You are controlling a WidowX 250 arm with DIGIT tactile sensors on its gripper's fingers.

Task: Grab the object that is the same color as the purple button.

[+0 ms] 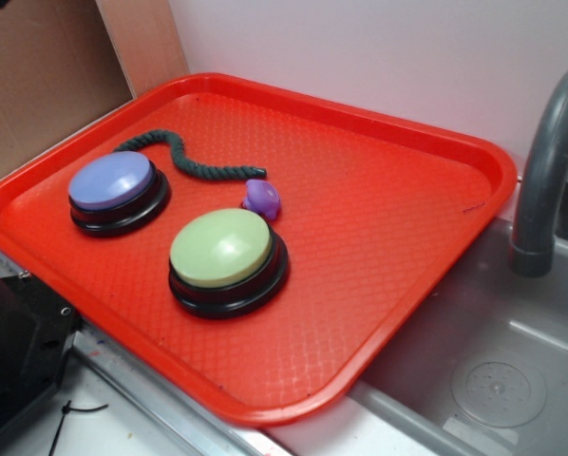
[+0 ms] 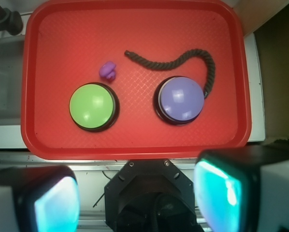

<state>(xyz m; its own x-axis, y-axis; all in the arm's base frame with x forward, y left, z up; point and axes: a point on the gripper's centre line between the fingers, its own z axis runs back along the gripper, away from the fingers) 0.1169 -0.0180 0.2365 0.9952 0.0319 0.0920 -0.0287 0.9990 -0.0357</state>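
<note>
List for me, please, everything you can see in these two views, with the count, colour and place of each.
tray: one, red, resting beside the sink, holding everything below
purple button: one, lavender top on black base, on the tray next to the rope
green button: one, pale green top on black base, near the tray's middle
purple toy: one, small, glossy purple, between the rope's end and the green button
rope: one, dark green, twisted, curving behind the purple button
faucet: one, grey, over the sink
sink: one, grey, next to the tray
gripper: one, black with pale pads, above the tray's edge, open, holding nothing
</note>
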